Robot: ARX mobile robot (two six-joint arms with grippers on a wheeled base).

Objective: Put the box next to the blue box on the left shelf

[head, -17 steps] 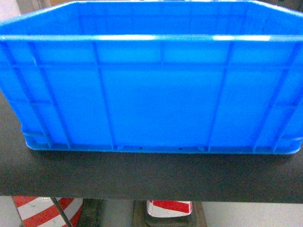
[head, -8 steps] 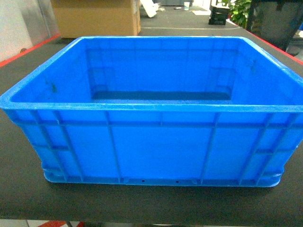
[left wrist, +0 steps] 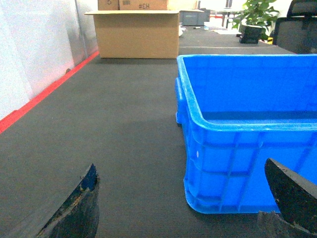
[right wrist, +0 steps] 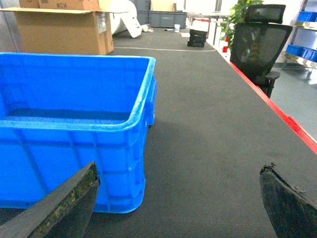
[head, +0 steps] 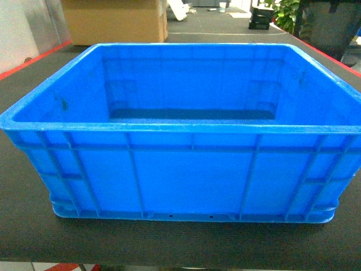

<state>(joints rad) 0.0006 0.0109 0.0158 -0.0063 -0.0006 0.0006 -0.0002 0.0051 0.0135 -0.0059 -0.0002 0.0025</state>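
I am looking at the box (head: pixel 186 135) sitting on a black-topped table (head: pixel 22 186), close to the near edge, with only a thin strip of tabletop showing in front of it in the head view. The table's red edge trim (left wrist: pixel 44 94) is running along the far left side in the left wrist view, and the same trim is lining the right side in the right wrist view. Wide bare tabletop is lying open on both flanks of the box, and more is stretching behind it toward a cardboard box (left wrist: pixel 136 32) at the far left. An office chair (right wrist: pixel 257 44) is standing off the right edge, and a potted plant (left wrist: pixel 255 17) is sitting at the far end.

The box is resting upright with its opening facing up and nothing inside that I can see. Its long axis is running left to right across my view, and one ribbed long wall is facing me squarely.

I am seeing the left gripper (left wrist: pixel 183 210) spread wide, one finger over bare table and the other in front of the box's near left corner, holding nothing. The right gripper (right wrist: pixel 178 203) is spread wide too, straddling the near right corner, also gripping nothing; I cannot tell whether either finger is touching the wall
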